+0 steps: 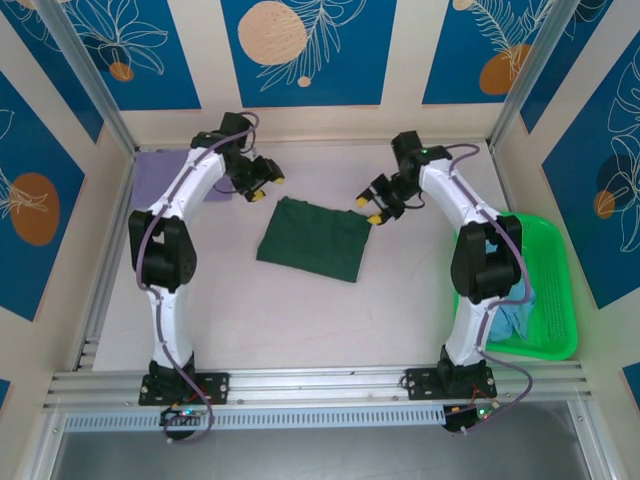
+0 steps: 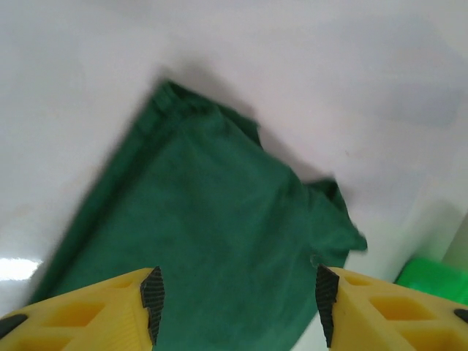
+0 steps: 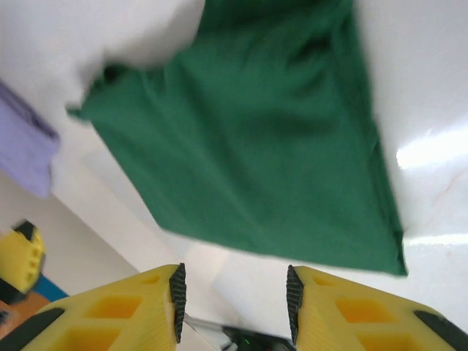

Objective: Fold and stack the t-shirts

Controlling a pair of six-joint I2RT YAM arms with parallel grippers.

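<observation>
From above, the green shirt [image 1: 314,238] lies folded in the middle of the table [image 1: 300,310]. The left gripper [image 1: 265,183] and right gripper [image 1: 368,208] hang by its far corners. A purple shirt [image 1: 160,178] lies at the back left.

The left wrist camera looks past part-open fingers [image 2: 95,314] holding nothing, with the green shirt [image 2: 205,234] below.

The right wrist camera sees the same: open fingers [image 3: 365,314], the green shirt [image 3: 256,139] and the purple shirt [image 3: 25,150].

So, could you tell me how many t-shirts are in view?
3: green shirt mid-table, lavender shirt far left, blue shirt in the basket, where more may hide.
</observation>
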